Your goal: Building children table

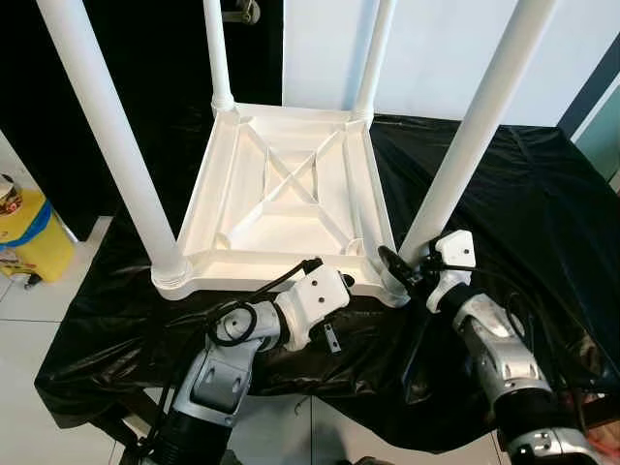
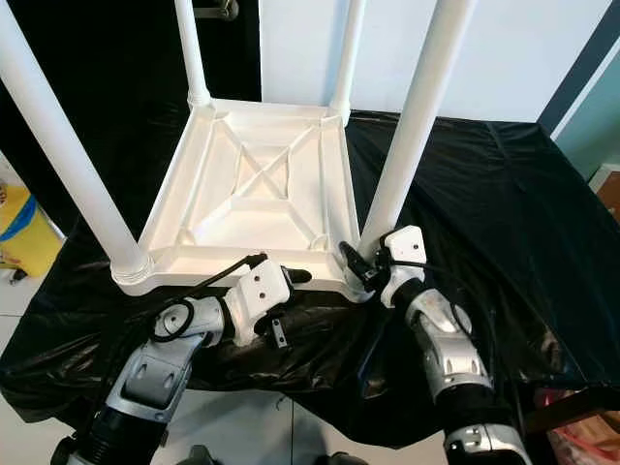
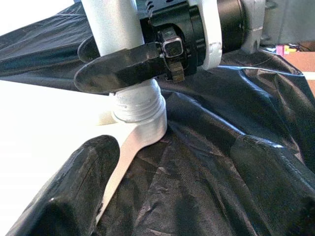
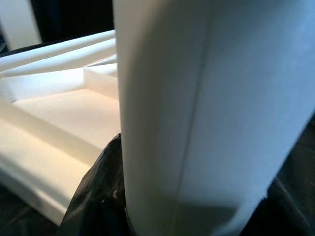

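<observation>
At the far left, on the pale floor tiles, stands a yellow bag (image 1: 37, 240) with a blue band, partly cut off by the edge. A black plastic sheet (image 1: 504, 194) covers the work surface, and on it lies the white table top (image 1: 281, 194), upside down with its cross-ribbed underside showing. All four white legs stand in its corner sockets: the near-left leg (image 1: 107, 126), the far-left leg (image 1: 218, 53), the far-right leg (image 1: 376, 53) and the near-right leg (image 1: 475, 126).

The left gripper (image 1: 325, 266) sits at the near edge of the table top, left of the near-right corner. In the left wrist view its two fingers (image 3: 74, 191) stand well apart with nothing between them, so the claw is released, and beyond them the base of the near-right leg meets its ribbed socket (image 3: 138, 105).

The right gripper (image 1: 402, 269) is at the foot of the near-right leg, just above the socket. One black finger (image 3: 118, 69) lies across the front of the leg in the left wrist view, and the other seems to pass behind it, though that side is hidden. In the right wrist view the leg stands right against the lens, so the claw appears clenched around the leg.
</observation>
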Available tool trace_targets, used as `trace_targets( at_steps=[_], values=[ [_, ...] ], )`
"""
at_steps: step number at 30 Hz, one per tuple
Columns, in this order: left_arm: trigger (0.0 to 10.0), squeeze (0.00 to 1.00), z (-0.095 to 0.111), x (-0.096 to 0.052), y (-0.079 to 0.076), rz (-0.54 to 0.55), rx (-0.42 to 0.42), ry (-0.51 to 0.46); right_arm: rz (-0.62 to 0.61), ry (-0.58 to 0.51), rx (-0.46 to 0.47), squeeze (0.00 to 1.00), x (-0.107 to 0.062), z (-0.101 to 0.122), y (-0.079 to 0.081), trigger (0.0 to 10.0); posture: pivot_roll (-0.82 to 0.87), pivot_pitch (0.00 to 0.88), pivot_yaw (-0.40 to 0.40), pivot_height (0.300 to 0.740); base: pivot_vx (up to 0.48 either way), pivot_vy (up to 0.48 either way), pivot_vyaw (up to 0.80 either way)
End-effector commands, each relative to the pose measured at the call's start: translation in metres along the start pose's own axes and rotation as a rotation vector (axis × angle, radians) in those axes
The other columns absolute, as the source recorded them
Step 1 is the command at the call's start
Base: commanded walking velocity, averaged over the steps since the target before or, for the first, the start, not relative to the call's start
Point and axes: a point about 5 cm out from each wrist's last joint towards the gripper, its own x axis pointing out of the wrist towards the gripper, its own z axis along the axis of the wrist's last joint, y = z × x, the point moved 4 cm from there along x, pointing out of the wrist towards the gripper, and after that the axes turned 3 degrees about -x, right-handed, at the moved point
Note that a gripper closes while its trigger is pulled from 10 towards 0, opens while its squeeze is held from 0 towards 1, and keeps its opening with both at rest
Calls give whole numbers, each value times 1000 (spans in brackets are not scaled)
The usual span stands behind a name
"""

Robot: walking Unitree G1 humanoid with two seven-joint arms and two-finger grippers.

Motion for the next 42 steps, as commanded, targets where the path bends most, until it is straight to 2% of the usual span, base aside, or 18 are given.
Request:
trace_targets(
  at_steps=[1, 9, 12, 16, 21, 26, 27, 29, 30, 35, 39, 40, 41, 42],
  values=[
    [10000, 0, -1, 1, 11, 132, 0, -2, -44, 80, -3, 0, -7, -17, 1, 10000, 53, 50, -99, 740, 0, 0, 0],
    [10000, 0, -2, 2, 13, 142, -8, -4, -163, 76, 24, 0, -9, -14, 8, 10000, 33, 59, -95, 740, 0, 0, 0],
    [10000, 0, -1, 3, 14, 139, -6, -7, -227, 82, 44, 0, -11, -15, 17, 10000, 28, 63, -98, 740, 0, 0, 0],
    [10000, 0, -1, 3, 15, 139, -5, -8, -240, 83, 47, 0, -11, -14, 20, 10000, 28, 63, -98, 740, 0, 0, 0],
    [10000, 0, -3, 0, 17, 157, -6, -4, -298, 79, 71, 0, -9, -7, 33, 10000, 37, 76, -109, 740, 0, 0, 0],
    [10000, 0, -5, 1, 17, 167, -10, 2, -275, 67, 78, 0, -3, -2, 41, 10000, 60, 78, -121, 740, 0, 0, 0],
    [10000, 0, -3, 2, 16, 172, -14, -1, -271, 64, 77, 537, -2, -2, 41, 10000, 67, 78, -123, 740, 0, 0, 0],
    [10000, 0, -2, 2, 16, 175, -16, -4, -273, 65, 76, 537, -1, -1, 41, 10000, 67, 78, -123, 740, 0, 0, 0],
    [10000, 0, -2, 2, 16, 178, -16, -4, -264, 61, 79, 1000, -1, 0, 42, 10000, 79, 79, -121, 740, 0, 0, 0],
    [10000, 0, -3, 2, 14, 180, -17, 0, -223, 35, 84, 1000, -1, 4, 42, 10000, 95, 75, -112, 740, 0, 0, 0],
    [10000, 0, -1, 0, 14, 171, -2, 8, -153, 4, 77, 1000, -4, 8, 31, 10000, 123, 84, -97, 740, 0, 0, 0],
    [10000, 0, -1, -2, 14, 170, 3, 11, -119, -3, 69, 690, -5, 9, 27, 10000, 124, 86, -96, 740, 0, 0, 0],
    [10000, 0, -1, -2, 14, 170, 3, 11, -119, -3, 69, 690, -5, 9, 27, 10000, 124, 86, -96, 740, 0, 0, 0],
    [10000, 0, -1, -3, 15, 170, 6, 15, -94, -6, 61, 0, -6, 10, 25, 10000, 124, 85, -96, 740, 0, 0, 0]
  ],
)
